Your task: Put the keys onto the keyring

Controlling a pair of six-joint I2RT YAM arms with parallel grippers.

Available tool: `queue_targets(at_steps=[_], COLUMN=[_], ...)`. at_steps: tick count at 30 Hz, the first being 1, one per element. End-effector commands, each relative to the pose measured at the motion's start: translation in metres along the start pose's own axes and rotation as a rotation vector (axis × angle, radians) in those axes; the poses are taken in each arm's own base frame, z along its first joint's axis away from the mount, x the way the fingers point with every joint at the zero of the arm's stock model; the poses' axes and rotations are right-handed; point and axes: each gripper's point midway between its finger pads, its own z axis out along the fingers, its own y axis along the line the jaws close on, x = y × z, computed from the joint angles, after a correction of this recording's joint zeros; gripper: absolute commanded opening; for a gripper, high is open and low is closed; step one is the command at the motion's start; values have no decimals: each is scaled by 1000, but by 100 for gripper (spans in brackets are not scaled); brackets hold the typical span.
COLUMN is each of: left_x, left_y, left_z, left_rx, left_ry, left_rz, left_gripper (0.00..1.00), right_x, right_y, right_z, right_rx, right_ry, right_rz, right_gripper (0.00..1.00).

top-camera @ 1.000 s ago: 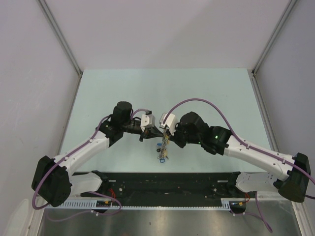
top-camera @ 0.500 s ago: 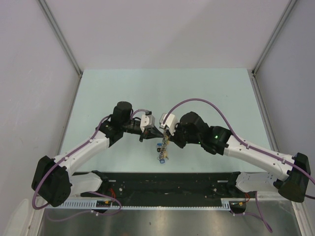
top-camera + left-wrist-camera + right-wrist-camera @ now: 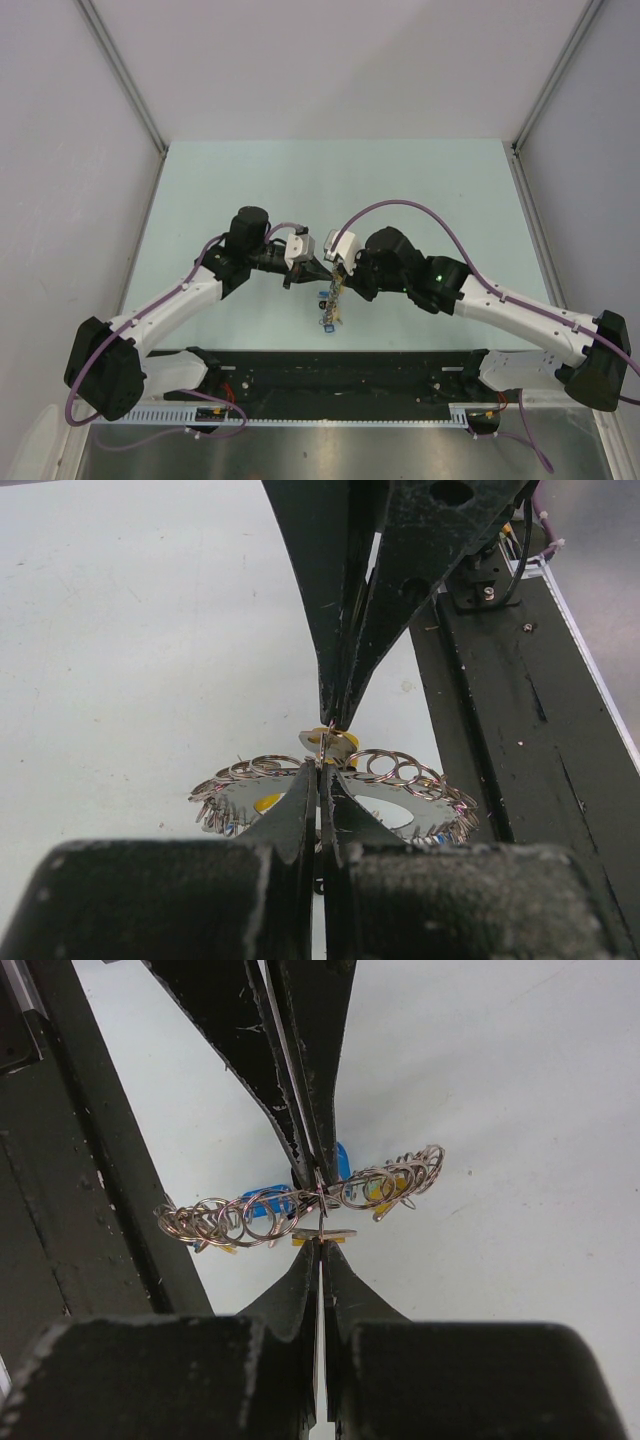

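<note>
Between left tool [image 3: 321, 772] and right tool [image 3: 320, 1244] — both pinching it — the keyring [image 3: 386, 768] hangs edge-on, crosswise.

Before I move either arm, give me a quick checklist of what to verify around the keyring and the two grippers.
1. Left gripper shut on the keyring: ok, its tips pinch the ring's edge.
2. Right gripper shut on the keyring: ok, as far as the left wrist view shows.
3. Key threaded onto the keyring: cannot tell, the closed tips hide the joint.
4. Room between the two grippers' tips: not ok, they almost meet at the ring.
5. Keyring clear of the table: ok, it is held well above it.
</note>
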Motion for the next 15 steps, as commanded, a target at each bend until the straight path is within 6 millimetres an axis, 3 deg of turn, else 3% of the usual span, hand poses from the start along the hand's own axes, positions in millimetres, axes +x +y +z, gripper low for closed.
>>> queue_targets(at_steps=[1, 15], left_x=[-29, -28], left_y=[-6, -6], left_z=[-2, -2], left_rx=[40, 42], left_ry=[-67, -65], left_rz=[117, 118], left_gripper=[0, 0], right_x=[-21, -24], right_y=[-4, 0], right_z=[-4, -6], right_rx=[8, -22], right_ry=[-48, -63], right_rz=[19, 14], right_gripper=[0, 0])
